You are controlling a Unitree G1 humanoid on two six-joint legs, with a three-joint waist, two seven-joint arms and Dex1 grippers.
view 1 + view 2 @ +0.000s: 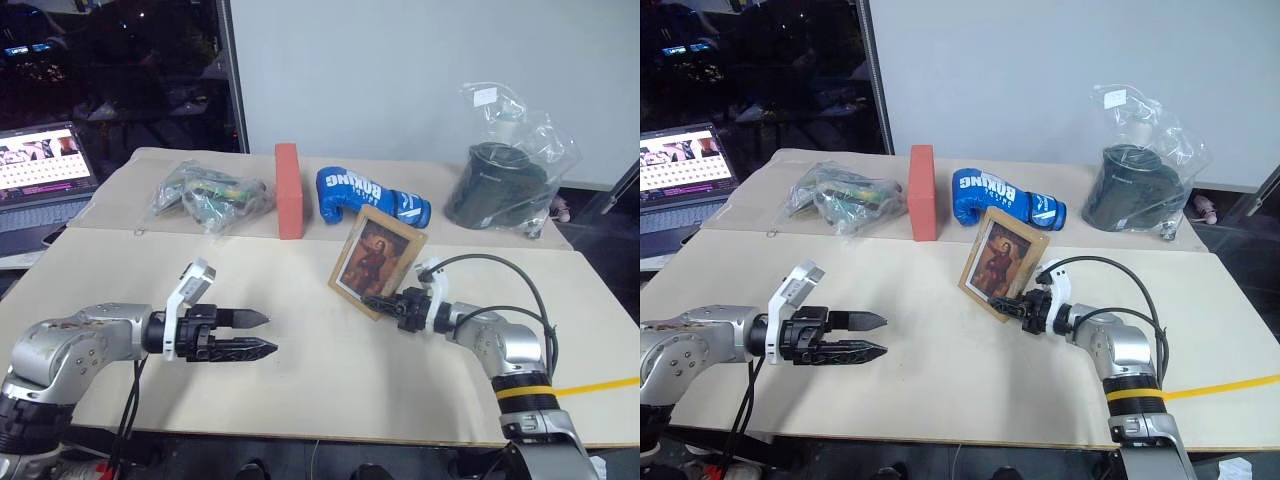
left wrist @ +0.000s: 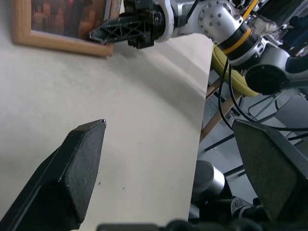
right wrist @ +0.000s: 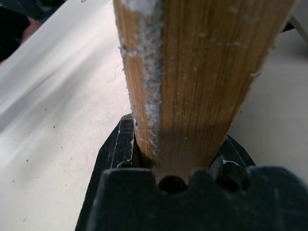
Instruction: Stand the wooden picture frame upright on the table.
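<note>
The right gripper (image 1: 385, 302) is clamped on the lower corner of the wooden picture frame (image 1: 377, 259); in the right wrist view its 2 black fingers (image 3: 115, 149) pinch the frame's edge from both faces, the light wood grain and a whitish, dusty strip running up between them. The frame stands tilted on the table (image 1: 300, 380), near its middle, portrait side toward the robot, leaning on 1 lower corner with the top swung toward 1 o'clock.

Judging by its thin flat build, the frame should be light and stiff, with smooth wood that could pivot in a corner pinch (a glazed front, if it has one, would be fragile). A hold further along the bottom or side rail would probably control the tilt better.

At 9 o'clock from the frame, well apart, the left gripper (image 1: 240, 335) hovers over bare tabletop with its fingers spread and nothing between them.

Beyond the frame, at 12 o'clock, lies a glossy blue boxing glove (image 1: 368, 195). A red-orange brick-shaped block (image 1: 289, 190) stands at 11 o'clock, a crinkled clear bag (image 1: 210, 195) of small items at 10 o'clock, and a dark rounded thing in plastic wrap (image 1: 505, 180) at 2 o'clock.
</note>
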